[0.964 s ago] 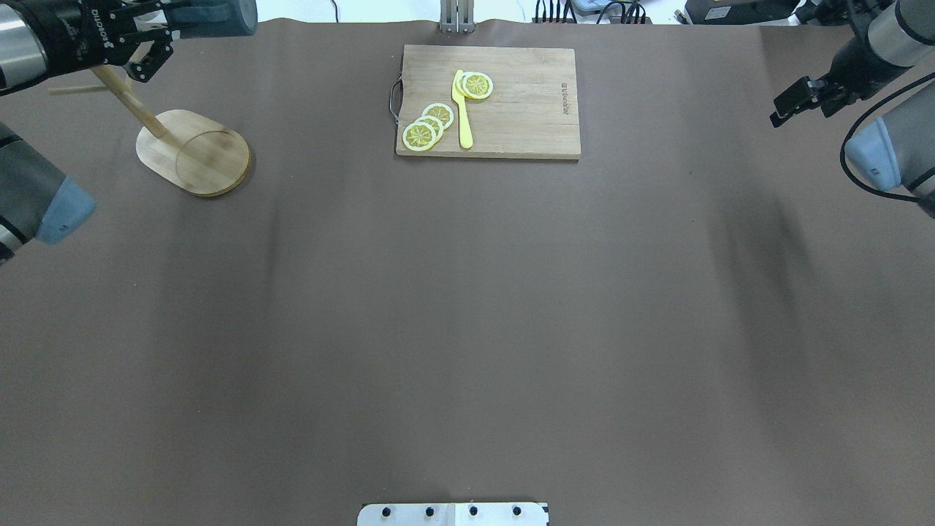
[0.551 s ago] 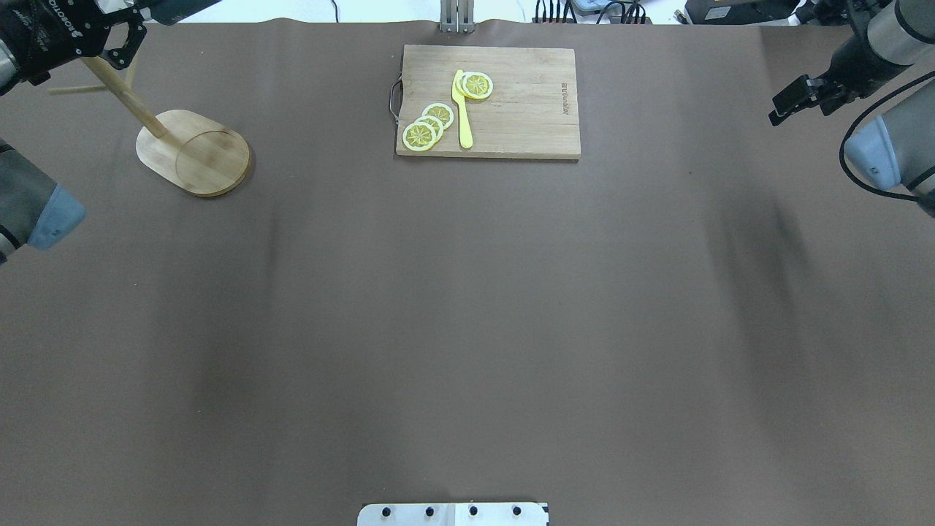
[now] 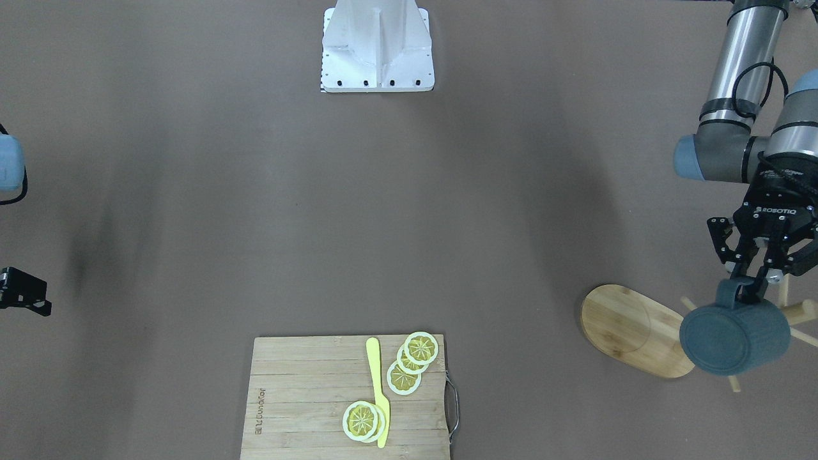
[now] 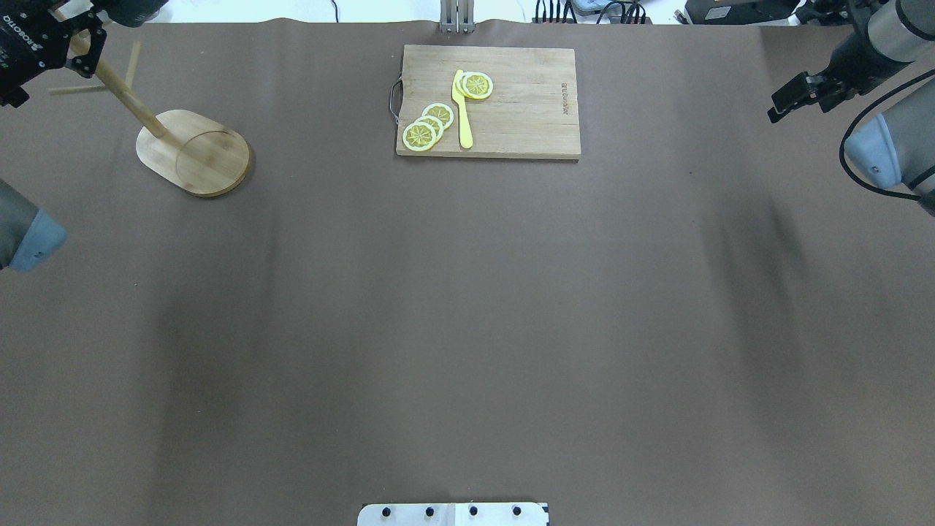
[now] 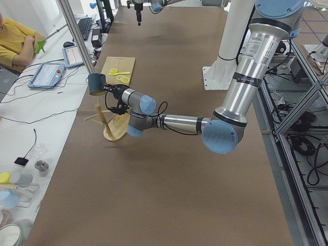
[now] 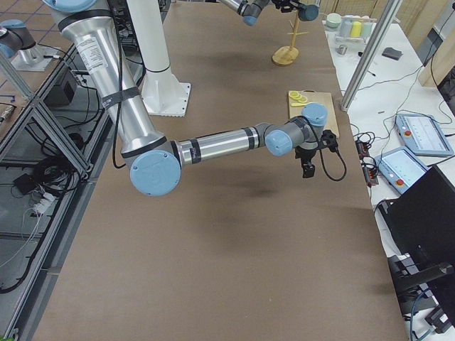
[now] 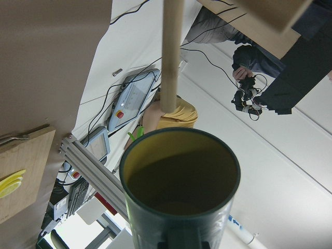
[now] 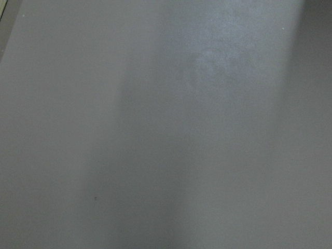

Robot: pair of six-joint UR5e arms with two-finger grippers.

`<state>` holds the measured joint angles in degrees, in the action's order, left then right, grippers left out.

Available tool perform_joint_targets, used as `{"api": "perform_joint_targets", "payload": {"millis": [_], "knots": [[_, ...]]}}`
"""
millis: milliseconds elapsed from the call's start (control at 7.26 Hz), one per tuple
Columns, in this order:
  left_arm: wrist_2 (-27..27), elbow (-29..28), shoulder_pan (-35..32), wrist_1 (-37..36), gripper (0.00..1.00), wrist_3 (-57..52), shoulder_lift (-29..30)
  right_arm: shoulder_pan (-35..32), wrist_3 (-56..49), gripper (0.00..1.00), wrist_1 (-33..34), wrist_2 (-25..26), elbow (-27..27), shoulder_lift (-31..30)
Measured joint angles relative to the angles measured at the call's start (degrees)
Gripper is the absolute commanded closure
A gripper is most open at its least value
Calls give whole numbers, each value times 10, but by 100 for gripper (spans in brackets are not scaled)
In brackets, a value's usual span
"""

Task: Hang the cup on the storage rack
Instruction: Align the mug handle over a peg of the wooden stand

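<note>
The cup (image 3: 735,337) is a dark slate-blue mug with a yellow inside (image 7: 179,176). It lies on its side in the air, held by its handle. My left gripper (image 3: 757,287) is shut on that handle, above the storage rack. The rack is a bamboo mug tree with an oval base (image 3: 629,329) and thin pegs (image 3: 799,311). In the overhead view the left gripper (image 4: 84,33) is at the top left over the rack's pole (image 4: 124,98), with the cup (image 4: 135,10) cut off by the frame's edge. The pole (image 7: 171,57) stands just beyond the cup's mouth. My right gripper (image 4: 792,95) hovers at the far right; its jaws are unclear.
A rectangular cutting board (image 4: 511,102) at the table's far middle carries several lemon slices (image 4: 431,124) and a yellow knife (image 4: 462,109). The robot's base plate (image 3: 378,48) is at the near edge. A person sits beyond the table's far edge.
My left gripper has carried the cup leftward and farther away, so the cup has mostly left the overhead view's top edge. The right gripper has shifted slightly.
</note>
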<state>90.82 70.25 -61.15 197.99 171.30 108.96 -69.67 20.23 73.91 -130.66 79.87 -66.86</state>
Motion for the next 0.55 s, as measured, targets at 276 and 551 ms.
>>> {"api": "perform_joint_targets", "payload": {"millis": [276,551], "knots": [[-8,-12,3,2,100,4,-3,0,2,1,1,0,11,-4],[-7,-17,6,4,100,25,-15,0,7,1,1,-1,17,-5]]}}
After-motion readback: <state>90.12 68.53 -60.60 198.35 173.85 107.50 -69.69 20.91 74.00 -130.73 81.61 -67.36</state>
